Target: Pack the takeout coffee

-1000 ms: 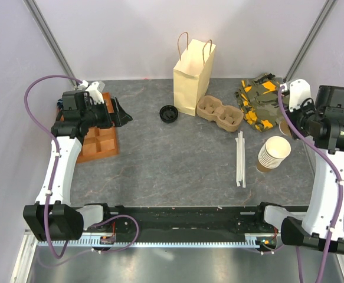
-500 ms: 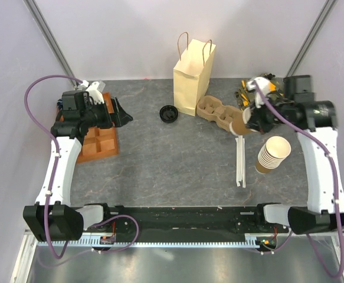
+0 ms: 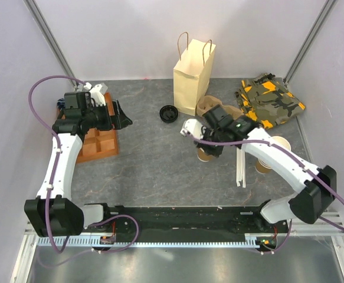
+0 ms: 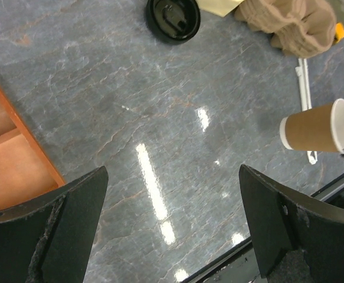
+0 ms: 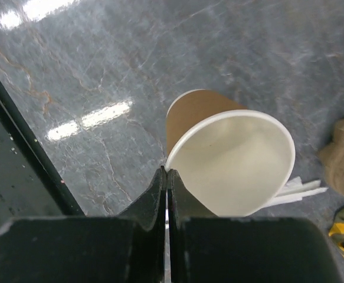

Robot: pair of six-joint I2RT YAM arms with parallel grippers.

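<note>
Grey tabletop (image 3: 160, 165), right gripper (image 5: 167, 174) half-hiding brown cup (image 3: 203, 157)

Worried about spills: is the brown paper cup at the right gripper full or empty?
Empty: the right wrist view looks into the lidless brown paper cup and shows bare white inside, no liquid.

Top camera looks down from behind; both wrist cameras (close, aimed downward) share the brown cup (image 4: 313, 127).

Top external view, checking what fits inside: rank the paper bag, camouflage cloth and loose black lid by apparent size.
1. paper bag and camouflage cloth: look about alike, not ranked
2. loose black lid: clearly smallest
</note>
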